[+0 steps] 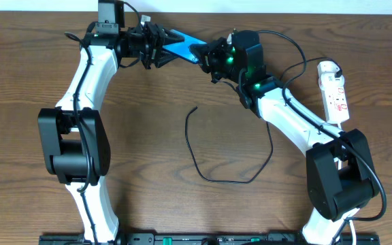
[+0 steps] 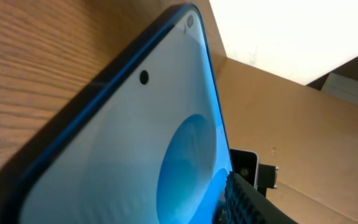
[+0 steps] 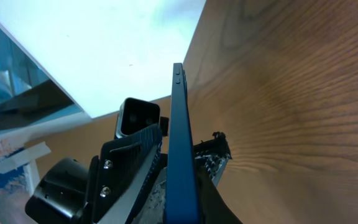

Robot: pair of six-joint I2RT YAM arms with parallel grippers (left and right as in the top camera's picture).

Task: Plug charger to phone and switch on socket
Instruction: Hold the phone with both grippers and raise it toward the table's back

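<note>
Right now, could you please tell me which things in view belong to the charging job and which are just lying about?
Part of the job:
- phone, gripped by the right end effector
- black charger cable, its tip lying free
- white power strip

Not part of it:
- only the wooden table underneath
</note>
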